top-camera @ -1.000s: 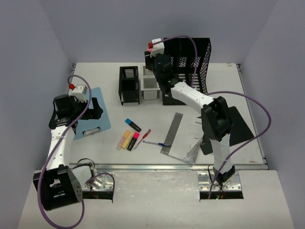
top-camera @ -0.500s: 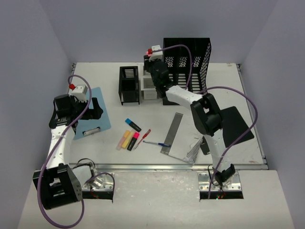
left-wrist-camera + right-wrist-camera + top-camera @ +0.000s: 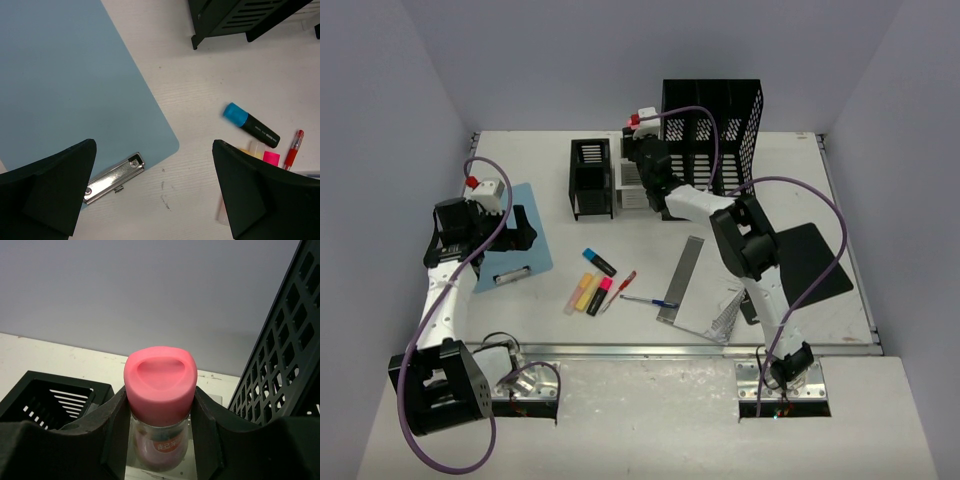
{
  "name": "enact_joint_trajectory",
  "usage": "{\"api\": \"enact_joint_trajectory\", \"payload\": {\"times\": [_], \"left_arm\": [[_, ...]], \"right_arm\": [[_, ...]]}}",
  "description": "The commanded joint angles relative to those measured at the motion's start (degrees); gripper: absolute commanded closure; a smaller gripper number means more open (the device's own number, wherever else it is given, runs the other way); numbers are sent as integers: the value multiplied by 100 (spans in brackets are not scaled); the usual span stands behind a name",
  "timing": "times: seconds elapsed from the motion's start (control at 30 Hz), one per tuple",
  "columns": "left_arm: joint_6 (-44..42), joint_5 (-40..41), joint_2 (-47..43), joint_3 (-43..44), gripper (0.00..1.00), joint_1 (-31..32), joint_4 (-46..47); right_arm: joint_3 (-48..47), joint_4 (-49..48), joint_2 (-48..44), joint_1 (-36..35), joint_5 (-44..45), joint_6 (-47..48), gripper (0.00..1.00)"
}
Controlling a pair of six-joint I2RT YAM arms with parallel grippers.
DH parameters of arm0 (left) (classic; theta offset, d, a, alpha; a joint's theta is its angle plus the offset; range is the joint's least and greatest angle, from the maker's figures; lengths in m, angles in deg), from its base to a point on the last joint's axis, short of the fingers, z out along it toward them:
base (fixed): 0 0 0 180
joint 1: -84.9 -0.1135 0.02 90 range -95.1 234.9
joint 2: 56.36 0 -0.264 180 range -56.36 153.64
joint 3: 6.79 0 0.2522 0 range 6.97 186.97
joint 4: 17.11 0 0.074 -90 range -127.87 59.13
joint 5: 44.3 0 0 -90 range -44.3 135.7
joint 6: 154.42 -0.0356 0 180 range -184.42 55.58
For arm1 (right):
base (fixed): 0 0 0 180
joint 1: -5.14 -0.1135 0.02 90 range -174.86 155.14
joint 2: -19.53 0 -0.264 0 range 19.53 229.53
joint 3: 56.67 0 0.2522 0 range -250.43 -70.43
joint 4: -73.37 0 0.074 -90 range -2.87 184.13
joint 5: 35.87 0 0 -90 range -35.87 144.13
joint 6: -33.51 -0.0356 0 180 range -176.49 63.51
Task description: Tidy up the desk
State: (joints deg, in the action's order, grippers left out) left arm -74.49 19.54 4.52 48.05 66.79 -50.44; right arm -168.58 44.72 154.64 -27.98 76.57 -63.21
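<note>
The desk (image 3: 520,150) is a white tabletop with a metal rail (image 3: 650,350) along its near edge. My right gripper (image 3: 643,160) (image 3: 160,405) is at the back of the desk. It is shut on a glass bottle with a pink cap (image 3: 159,385), held upright over a small white organizer (image 3: 633,186). My left gripper (image 3: 515,232) (image 3: 152,165) is open and empty. It hovers over the lower corner of a blue clipboard (image 3: 535,255) (image 3: 60,75), whose metal clip (image 3: 114,178) shows between the fingers.
A black pen holder (image 3: 592,178) and a tall black mesh rack (image 3: 720,130) flank the organizer. Mid-desk lie a blue-capped highlighter (image 3: 599,262) (image 3: 250,125), yellow (image 3: 582,292) and pink (image 3: 600,295) highlighters, a red pen (image 3: 620,290), a blue pen (image 3: 648,300), a metal ruler (image 3: 682,278), papers (image 3: 720,305) and a black pad (image 3: 815,262).
My right gripper has come down and slightly nearer with the bottle, toward the white organizer, and the arm's elbow has swung left. The left arm has not moved.
</note>
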Motion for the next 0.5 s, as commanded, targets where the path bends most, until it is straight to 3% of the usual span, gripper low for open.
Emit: {"api": "enact_joint_trajectory", "payload": {"times": [0.0, 0.23, 0.27, 0.3, 0.47], "left_arm": [[-57, -92, 11, 40, 0, -88, 164], [-66, -127, -24, 32, 0, -88, 147], [-66, -144, -59, 32, 0, -79, 147], [-74, -145, -76, 32, 0, -88, 147], [-75, -162, -190, 32, 0, -96, 138]], "right_arm": [[-38, -654, -134, 25, -28, -119, 65], [15, -32, -555, 25, -546, -75, 32], [-20, 126, -721, 25, -643, -75, 20], [-29, 424, -818, 25, -722, -49, 16], [199, 1408, -1949, 25, -1916, 600, 16]]}}
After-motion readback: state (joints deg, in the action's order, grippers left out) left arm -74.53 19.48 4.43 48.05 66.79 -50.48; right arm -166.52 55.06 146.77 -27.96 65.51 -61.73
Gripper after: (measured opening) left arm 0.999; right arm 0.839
